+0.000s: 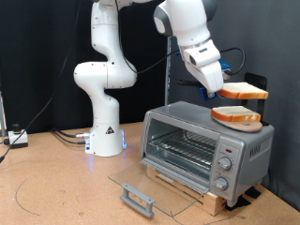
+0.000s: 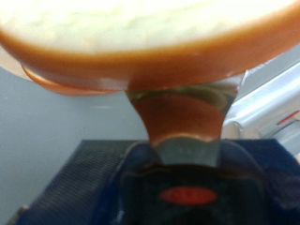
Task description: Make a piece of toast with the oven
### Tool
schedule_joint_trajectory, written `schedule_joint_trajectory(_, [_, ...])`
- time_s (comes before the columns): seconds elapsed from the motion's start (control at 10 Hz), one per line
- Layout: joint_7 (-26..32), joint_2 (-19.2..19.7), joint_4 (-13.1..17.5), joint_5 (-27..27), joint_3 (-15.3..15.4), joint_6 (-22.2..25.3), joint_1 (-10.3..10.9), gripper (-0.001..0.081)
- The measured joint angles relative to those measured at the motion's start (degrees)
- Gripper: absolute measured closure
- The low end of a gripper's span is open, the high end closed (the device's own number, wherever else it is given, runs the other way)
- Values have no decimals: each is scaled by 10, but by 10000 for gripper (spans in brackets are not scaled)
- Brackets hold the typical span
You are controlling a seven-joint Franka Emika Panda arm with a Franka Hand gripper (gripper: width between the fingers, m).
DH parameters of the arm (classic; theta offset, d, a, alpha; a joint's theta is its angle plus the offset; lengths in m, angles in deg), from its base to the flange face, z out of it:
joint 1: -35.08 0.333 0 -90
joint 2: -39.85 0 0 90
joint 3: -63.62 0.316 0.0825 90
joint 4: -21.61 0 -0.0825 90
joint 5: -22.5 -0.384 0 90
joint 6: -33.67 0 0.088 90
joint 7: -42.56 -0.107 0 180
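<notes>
gripper (image 1: 223,90) closed on a spatula carrying the piece of toast (image 1: 245,91), held level above second slice (image 1: 235,115) on the oven (image 1: 206,146) top, door (image 1: 150,185) dropped open.

Exterior view: even, bright overhead room light against a black curtain backdrop. Soft short shadows on the bench (image 1: 56,187) beside the oven (image 1: 206,145); the oven's metal top shows a dull sheen, its open glass door (image 1: 150,187) faint reflections. Image sharp but low in resolution.

Wrist view: heavily blurred, nothing in focus. The piece of toast (image 2: 150,37) fills the top of the frame close to the lens, its upper face washed out pale; the underside beneath it is in warm shadow.
</notes>
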Motion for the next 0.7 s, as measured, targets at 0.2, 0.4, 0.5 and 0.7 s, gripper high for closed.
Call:
schedule_joint_trajectory(0.2, [7, -8, 0, -13, -16, 0, -2, 411])
schedule_joint_trajectory(0.4, [7, -9, 0, -15, -19, 1, -3, 411])
schedule_joint_trajectory(0.5, [16, -8, -2, -15, -22, 0, -4, 411])
schedule_joint_trajectory(0.7, [66, -8, -3, -12, -48, 24, -16, 411])
